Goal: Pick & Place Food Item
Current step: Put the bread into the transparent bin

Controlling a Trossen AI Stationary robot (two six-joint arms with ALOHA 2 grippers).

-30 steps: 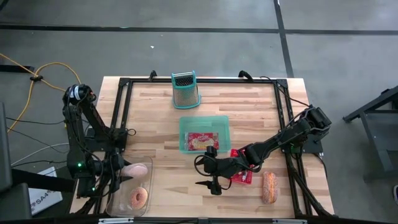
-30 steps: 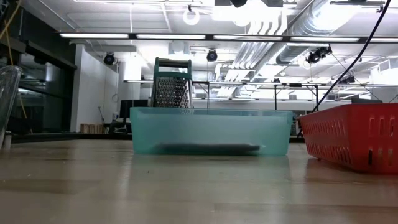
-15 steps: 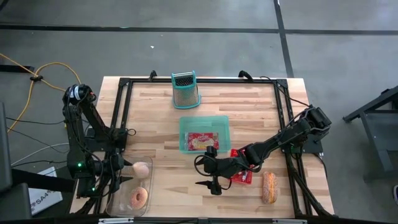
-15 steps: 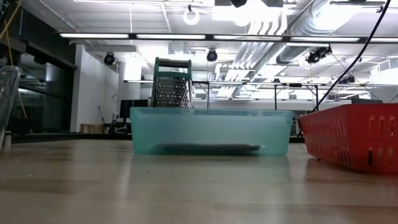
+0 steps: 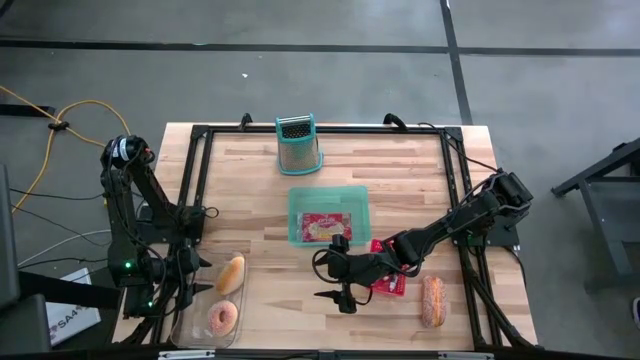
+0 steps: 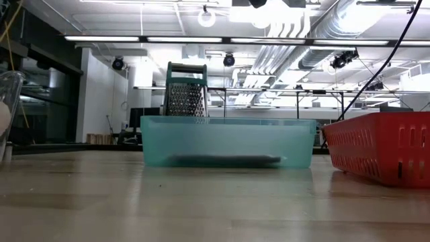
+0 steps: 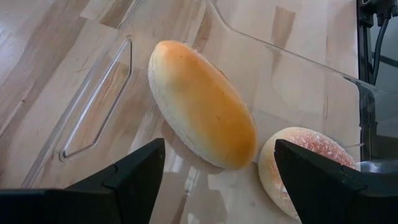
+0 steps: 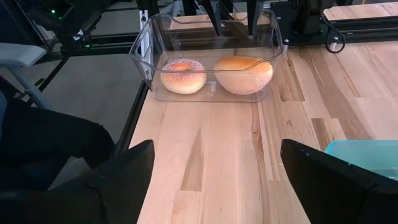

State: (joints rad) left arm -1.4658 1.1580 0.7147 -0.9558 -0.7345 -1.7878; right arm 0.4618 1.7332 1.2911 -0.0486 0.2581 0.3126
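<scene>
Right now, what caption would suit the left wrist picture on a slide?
Open left end effector above a bread roll lying beside a sugared doughnut in a clear plastic tub.

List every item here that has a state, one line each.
Bread roll: lying in the clear container, released.
Sugared donut: in the same container, beside the roll.
Left tool: open, above the roll.
Right tool: open, empty, mid-table.
Teal bin: holds a red packet.

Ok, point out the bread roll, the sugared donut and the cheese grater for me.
bread roll (image 7: 202,102), left wrist view, middle of its crust.
sugared donut (image 8: 183,75), right wrist view, its ring.
cheese grater (image 5: 298,150), high view, its metal face.
</scene>
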